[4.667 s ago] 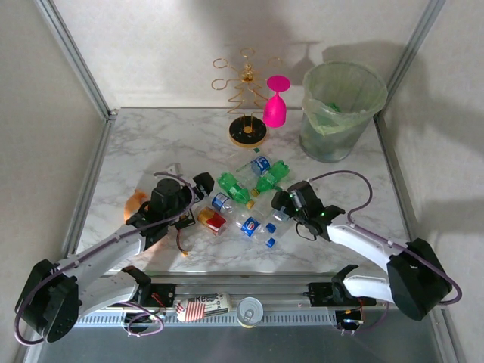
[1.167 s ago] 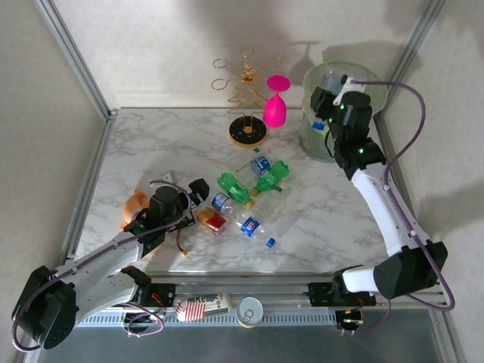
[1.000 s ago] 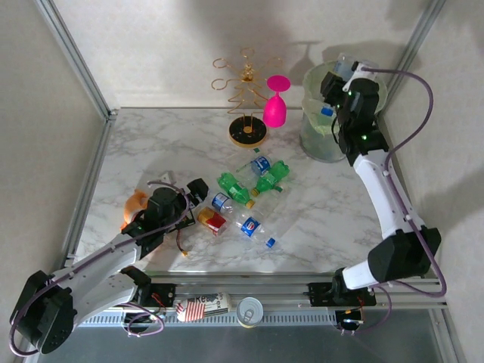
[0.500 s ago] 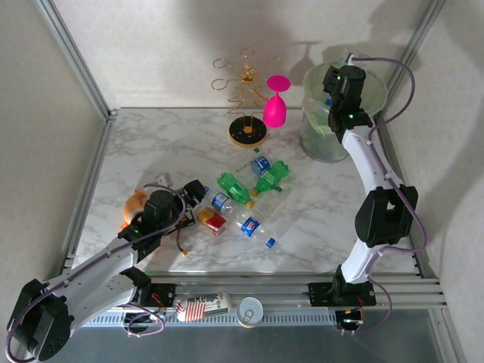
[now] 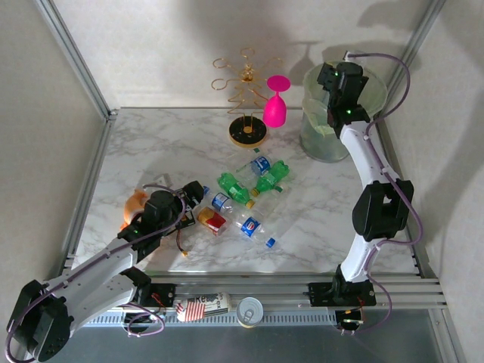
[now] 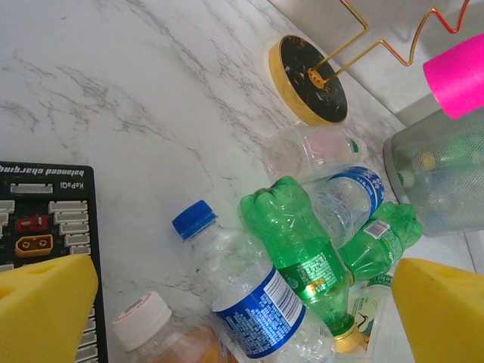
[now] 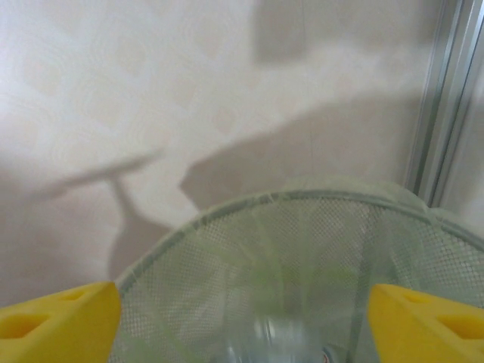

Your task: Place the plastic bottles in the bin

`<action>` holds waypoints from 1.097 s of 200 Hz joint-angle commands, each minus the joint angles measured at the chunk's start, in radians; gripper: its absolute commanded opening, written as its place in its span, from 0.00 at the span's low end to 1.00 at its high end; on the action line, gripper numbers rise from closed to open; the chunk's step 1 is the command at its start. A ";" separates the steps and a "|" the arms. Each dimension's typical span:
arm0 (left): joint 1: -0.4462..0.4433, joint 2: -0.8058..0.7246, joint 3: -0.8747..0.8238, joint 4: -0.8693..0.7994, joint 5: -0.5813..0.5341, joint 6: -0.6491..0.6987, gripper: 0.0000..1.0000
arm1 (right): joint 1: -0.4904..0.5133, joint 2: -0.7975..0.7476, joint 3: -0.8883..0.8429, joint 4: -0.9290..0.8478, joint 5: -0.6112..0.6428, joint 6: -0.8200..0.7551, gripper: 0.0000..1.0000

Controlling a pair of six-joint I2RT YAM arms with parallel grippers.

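marble tabletop (image 5: 144,144) fills a pale-walled cell, and the bin (image 5: 325,147) stands in its far right corner, tight beside the frame post (image 5: 414,49). the right gripper (image 5: 342,74) hangs over the bin's mouth with its pads (image 7: 57,310) spread wide and nothing gripped between them. a blurred clear shape sits low inside the bin, too smeared to name.

the plastic bottles (image 5: 234,189) lie in a loose pile close to the bin, toward the near left. 2 green ones touch a blue-labelled one (image 6: 249,299). the left gripper (image 5: 198,195) hovers at the side of the pile farther from the bin, fingers fully spread and holding nothing.

likely trouble:
- the right arm is stretched long, so pulling back low could catch the bag liner or rim and tip the bin.
- a swing away from the post could clip the pink glass (image 5: 275,106), which stands just beside the bin on the gold rack (image 5: 248,94).
- the bottles are round and touching, so closing on 1 may roll the others off.

open room lies on the bare marble at the near right, and beyond the rack.
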 commanded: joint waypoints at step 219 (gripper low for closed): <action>-0.013 0.154 0.052 0.097 0.031 -0.109 1.00 | 0.504 -0.718 -0.894 -0.230 -0.487 0.115 0.98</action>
